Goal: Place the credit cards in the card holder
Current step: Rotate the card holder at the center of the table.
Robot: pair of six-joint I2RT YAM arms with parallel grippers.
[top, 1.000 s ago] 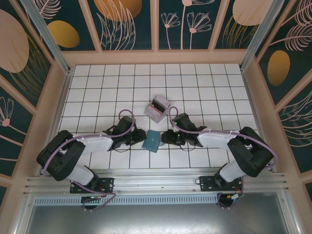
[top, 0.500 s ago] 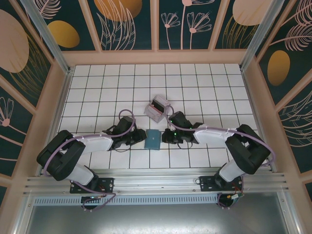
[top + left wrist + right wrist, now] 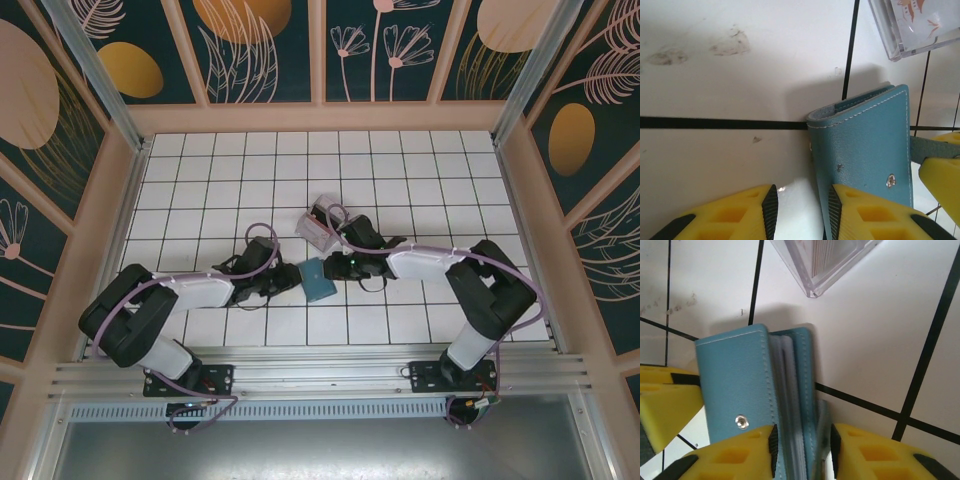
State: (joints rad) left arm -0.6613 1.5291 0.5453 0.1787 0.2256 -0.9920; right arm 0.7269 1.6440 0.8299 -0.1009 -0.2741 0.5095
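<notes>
Tiled table (image 3: 200, 170), white with a black grid.

Right gripper (image 3: 802, 442): jaws open around the wallet (image 3: 735, 385) edge. Inner leaves and one cover lie loose between the pads; the snap cover seems to lie outside them, under one finger.

Left gripper (image 3: 800, 207): jaws spread, gripping nothing. The wallet's fold sits just inside its right finger, which overlaps the cover.

Wallet is teal, between the two grippers, leaves slightly parted.

Clear box (image 3: 322, 228) is just beyond both sets of jaws, apart from the wallet. Pinkish contents, too blurred to name.

Metal snap (image 3: 891, 180) is just ahead of the left gripper's right fingertip.
</notes>
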